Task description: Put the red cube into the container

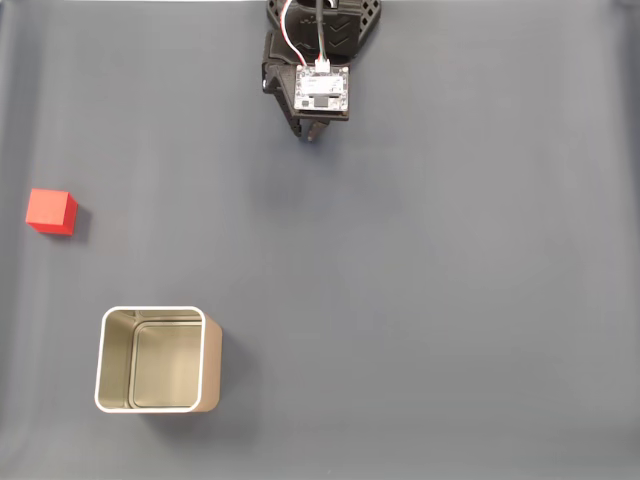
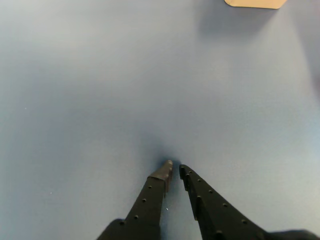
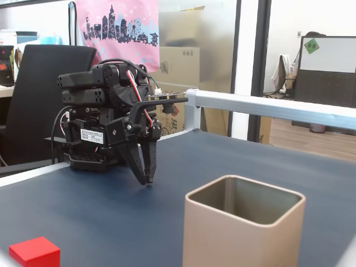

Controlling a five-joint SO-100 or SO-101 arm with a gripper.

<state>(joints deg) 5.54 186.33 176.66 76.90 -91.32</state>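
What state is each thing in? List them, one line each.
red cube: resting free on the table, ungrasped, outside the tin.
container: upright, open-topped, empty.
gripper: fingers nearly closed, holding nothing, tips down near the table, far from the cube.

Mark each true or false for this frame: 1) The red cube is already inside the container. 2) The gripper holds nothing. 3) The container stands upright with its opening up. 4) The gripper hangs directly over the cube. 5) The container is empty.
1) False. The red cube sits on the table, apart from the container.
2) True. The gripper has its fingertips nearly together with nothing between them.
3) True.
4) False. In the fixed view from above, the gripper is at the top centre, far from the cube at the left edge.
5) True. Its inside shows bare metal.
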